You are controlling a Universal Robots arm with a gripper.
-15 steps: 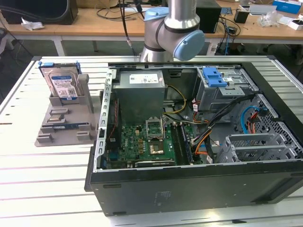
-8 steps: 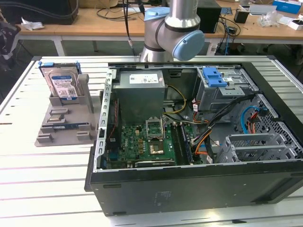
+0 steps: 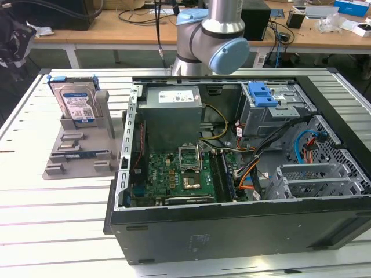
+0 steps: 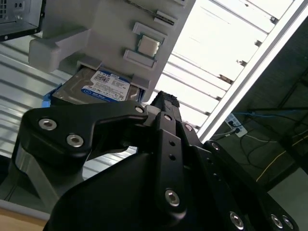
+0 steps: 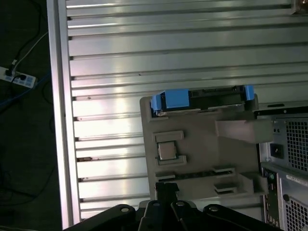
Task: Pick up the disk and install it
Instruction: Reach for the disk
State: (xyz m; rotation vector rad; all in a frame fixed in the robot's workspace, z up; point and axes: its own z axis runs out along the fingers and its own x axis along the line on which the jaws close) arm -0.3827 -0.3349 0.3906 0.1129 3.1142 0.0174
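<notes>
Disk seated upright in grey holder. Open PC case set just beside holder. Gripper held near holder, jaws closed together, nothing gripped.

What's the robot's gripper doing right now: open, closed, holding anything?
Gripper: cannot be told whether open or closed; it is not holding the flat silver hard disk in its blue plastic bracket, which stands in the grey plastic holder.

Disk upright in stand beside case

disk: silver, white-blue label | bracket: blue | stand: grey
</notes>
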